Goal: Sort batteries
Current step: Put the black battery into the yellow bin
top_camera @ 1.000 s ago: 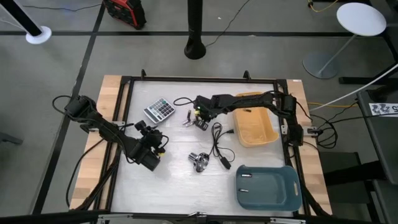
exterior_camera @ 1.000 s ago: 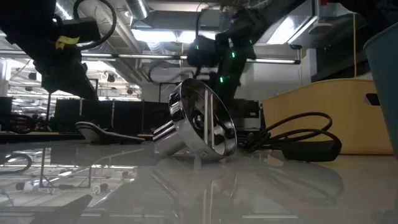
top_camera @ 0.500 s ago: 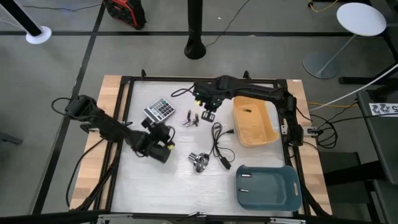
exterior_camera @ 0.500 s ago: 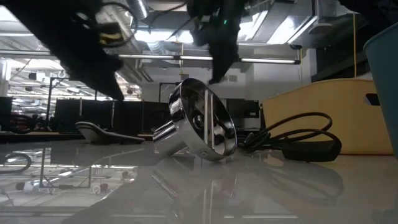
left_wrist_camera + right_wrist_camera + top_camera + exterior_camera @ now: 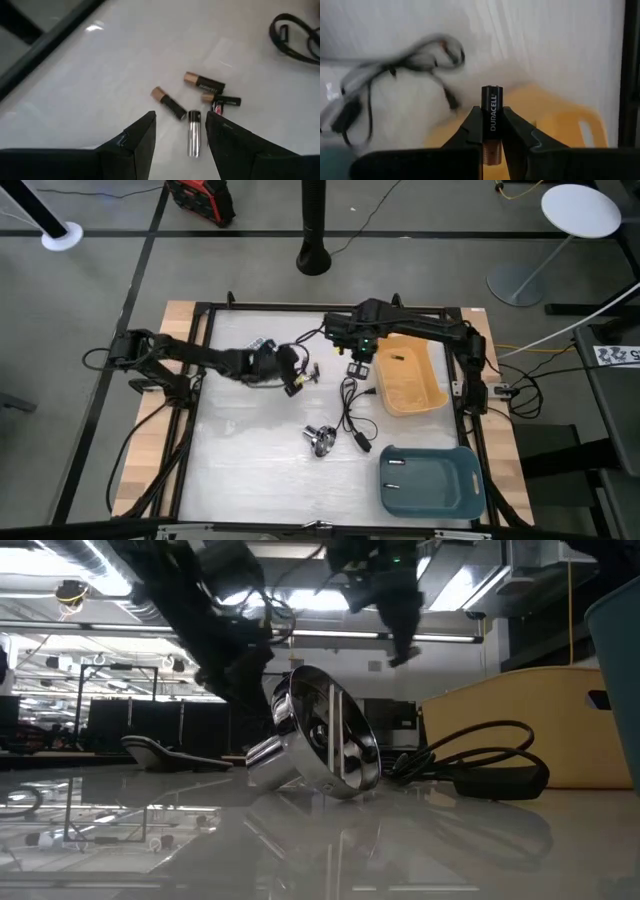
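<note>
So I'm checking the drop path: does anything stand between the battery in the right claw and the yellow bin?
Nothing visible does. The right claw holds the battery just beside the yellow bin, whose near rim is unobstructed.

5 batteries loose on table – 1 Duracell gripped upright.

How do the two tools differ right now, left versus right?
The left tool is open and empty, low over a cluster of loose batteries on the table; the right tool is shut on a battery. The left sits mid-table beside the calculator; the right is by the yellow bin, its battery upright between the fingers. Both have dark fingers.
</note>
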Action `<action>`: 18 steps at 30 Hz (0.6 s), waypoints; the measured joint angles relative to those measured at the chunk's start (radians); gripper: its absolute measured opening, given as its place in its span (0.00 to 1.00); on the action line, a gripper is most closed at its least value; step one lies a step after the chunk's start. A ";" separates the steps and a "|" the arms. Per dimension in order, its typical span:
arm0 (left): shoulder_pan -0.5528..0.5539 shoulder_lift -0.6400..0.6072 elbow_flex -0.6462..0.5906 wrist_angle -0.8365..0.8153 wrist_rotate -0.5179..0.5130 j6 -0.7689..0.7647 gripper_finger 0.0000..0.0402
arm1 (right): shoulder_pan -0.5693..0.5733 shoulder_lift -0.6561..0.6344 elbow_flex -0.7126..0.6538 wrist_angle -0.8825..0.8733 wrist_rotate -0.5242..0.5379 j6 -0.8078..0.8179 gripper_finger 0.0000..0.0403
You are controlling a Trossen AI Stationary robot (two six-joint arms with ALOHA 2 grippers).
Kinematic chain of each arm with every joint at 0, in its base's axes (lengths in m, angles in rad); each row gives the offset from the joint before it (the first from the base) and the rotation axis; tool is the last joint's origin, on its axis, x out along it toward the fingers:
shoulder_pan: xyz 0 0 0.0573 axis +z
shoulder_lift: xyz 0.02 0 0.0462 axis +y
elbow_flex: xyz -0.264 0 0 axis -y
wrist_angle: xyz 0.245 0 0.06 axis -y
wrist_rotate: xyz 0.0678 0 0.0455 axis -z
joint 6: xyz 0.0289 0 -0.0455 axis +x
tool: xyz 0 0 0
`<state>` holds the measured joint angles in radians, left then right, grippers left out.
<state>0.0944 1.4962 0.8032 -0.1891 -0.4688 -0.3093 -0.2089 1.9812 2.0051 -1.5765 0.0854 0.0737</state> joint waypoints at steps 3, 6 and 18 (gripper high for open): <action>0.077 0.010 0.000 -0.003 0.132 0.039 0.41 | 0.000 -0.075 -0.107 0.011 0.000 0.019 0.09; 0.132 0.031 0.000 -0.005 0.243 0.087 0.41 | 0.000 -0.176 -0.224 0.006 0.000 0.053 0.09; 0.187 0.144 0.000 0.025 0.395 0.262 0.41 | 0.047 -0.603 -0.726 0.197 0.019 0.211 0.09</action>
<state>0.2815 1.6400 0.8032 -0.1638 -0.0740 -0.0477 -0.1623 1.3784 1.2794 -1.3793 0.1043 0.2844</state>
